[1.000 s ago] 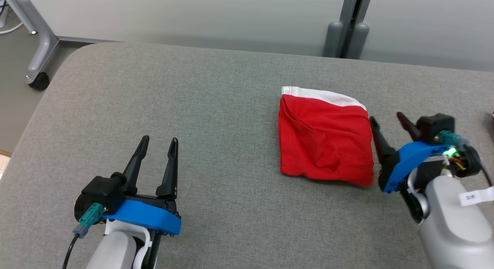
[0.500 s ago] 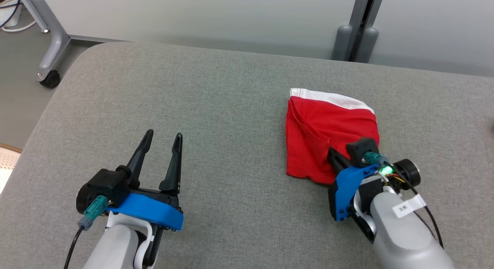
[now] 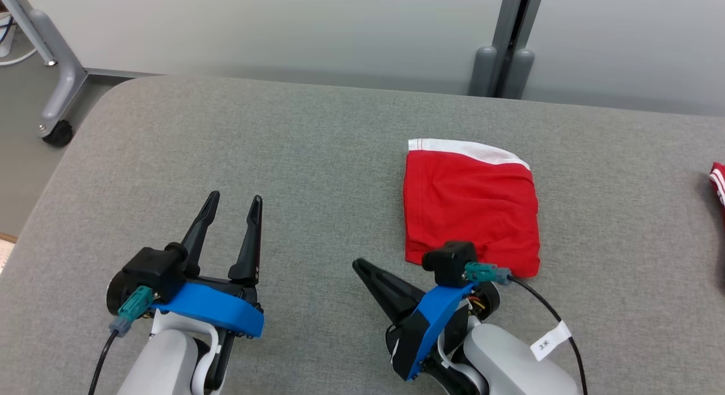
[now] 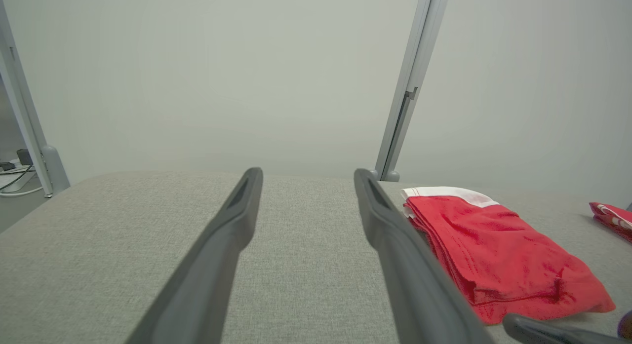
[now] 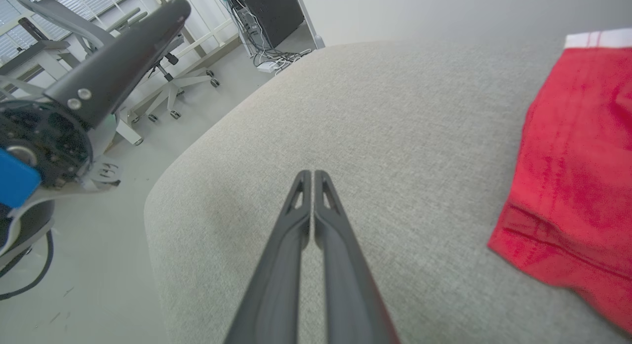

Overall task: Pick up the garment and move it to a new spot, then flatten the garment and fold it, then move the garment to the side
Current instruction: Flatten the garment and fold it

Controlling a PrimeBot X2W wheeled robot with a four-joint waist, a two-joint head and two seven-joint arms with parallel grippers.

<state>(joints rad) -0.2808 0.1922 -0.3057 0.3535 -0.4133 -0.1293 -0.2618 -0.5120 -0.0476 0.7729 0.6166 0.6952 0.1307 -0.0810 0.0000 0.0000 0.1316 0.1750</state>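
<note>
I see my right gripper (image 3: 362, 268) pinched closed and empty, lower centre, beside the red garment (image 3: 470, 213); left gripper (image 3: 233, 201) spread wide.

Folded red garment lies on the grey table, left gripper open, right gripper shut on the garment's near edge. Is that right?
Not quite. The right gripper is shut, but on nothing: the right wrist view shows it closed empty over bare table, beside the garment and apart from it. The rest of the statement holds.
</note>
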